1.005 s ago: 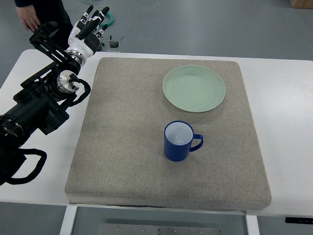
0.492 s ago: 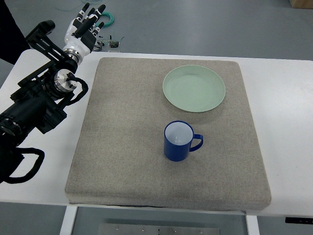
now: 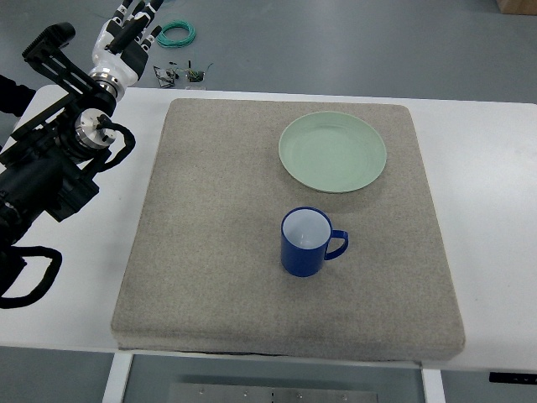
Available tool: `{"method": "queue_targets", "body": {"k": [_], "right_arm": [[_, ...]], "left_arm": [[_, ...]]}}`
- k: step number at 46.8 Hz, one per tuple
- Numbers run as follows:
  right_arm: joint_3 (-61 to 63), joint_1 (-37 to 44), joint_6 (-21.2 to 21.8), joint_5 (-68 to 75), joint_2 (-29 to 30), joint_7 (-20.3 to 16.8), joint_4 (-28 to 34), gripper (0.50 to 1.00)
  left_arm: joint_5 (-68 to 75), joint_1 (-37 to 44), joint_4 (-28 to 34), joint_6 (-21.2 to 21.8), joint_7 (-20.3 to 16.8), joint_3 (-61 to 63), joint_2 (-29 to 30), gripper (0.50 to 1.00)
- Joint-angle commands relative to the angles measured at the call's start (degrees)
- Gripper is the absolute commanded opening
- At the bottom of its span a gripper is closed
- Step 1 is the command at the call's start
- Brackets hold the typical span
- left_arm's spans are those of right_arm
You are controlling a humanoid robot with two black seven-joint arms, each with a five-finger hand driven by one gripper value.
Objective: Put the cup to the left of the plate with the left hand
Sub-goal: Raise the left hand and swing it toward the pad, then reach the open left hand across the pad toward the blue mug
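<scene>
the blue enamel cup with a white inside (image 3: 307,242) stands upright on the grey felt mat (image 3: 210,252), just below the round pale green plate (image 3: 333,152) and a little to its left, apart from it. the cup's handle points away from the mat's left edge, toward the right. the plate lies flat on the mat near its far right corner. the mat covers most of the white counter (image 3: 482,168).

the left hand (image 3: 124,38), white with black joints, is well away from the plate, up beyond the mat's far left corner at the top of the view. its fingers (image 3: 137,13) are stretched out straight and released, grasping nothing. its black arm (image 3: 50,168) runs down along the left of the mat. on the grey floor beyond the counter, near the hand, lies a green coil of cable (image 3: 175,33).
</scene>
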Motion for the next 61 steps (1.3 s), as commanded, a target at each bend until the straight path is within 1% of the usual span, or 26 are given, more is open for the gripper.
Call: {"method": "queue_targets", "body": {"k": [1,9,20,23,32,39,43,48,52,61], "right_arm": [[0.00,0.00,0.00,-0.01,0.00,0.00,0.00,0.934],[0.00,0.00,0.00,0.08,0.00,0.00,0.00,0.934],[0.00,0.00,0.00,-0.01,0.00,0.00,0.00,0.934],[0.00,0.00,0.00,-0.01,0.00,0.00,0.00,0.934],[0.00,0.00,0.00,-0.01,0.00,0.00,0.00,0.934],[0.00,0.00,0.00,-0.01,0.00,0.00,0.00,0.934],[0.00,0.00,0.00,-0.01,0.00,0.00,0.00,0.934],[0.00,0.00,0.00,-0.01,0.00,0.00,0.00,0.934],[0.00,0.00,0.00,0.08,0.00,0.00,0.00,0.934],[0.00,0.00,0.00,-0.01,0.00,0.00,0.00,0.934]], "left_arm": [[-0.01,0.28,-1.80,0.18,0.15,0.03,1.31,0.996],[0.08,0.80,-9.35,0.26,0.23,1.26,5.79,0.994],[0.08,-0.07,-23.15,-0.87,0.23,16.37,15.11,0.994],[0.08,-0.42,-26.32,-2.98,0.15,19.54,17.66,0.994],[0.87,-4.90,-34.49,-10.80,0.15,30.08,24.25,0.994],[7.01,-7.11,-41.26,-15.81,0.15,35.72,27.50,0.994],[12.37,-7.02,-46.18,-17.75,0.06,35.89,30.05,0.994],[18.61,-6.32,-51.54,-17.93,0.06,35.89,32.86,0.994],[22.22,-5.35,-53.66,-17.93,-0.03,35.98,34.45,0.994],[25.74,-1.66,-53.93,-17.84,-0.55,35.98,35.33,0.994]]}}
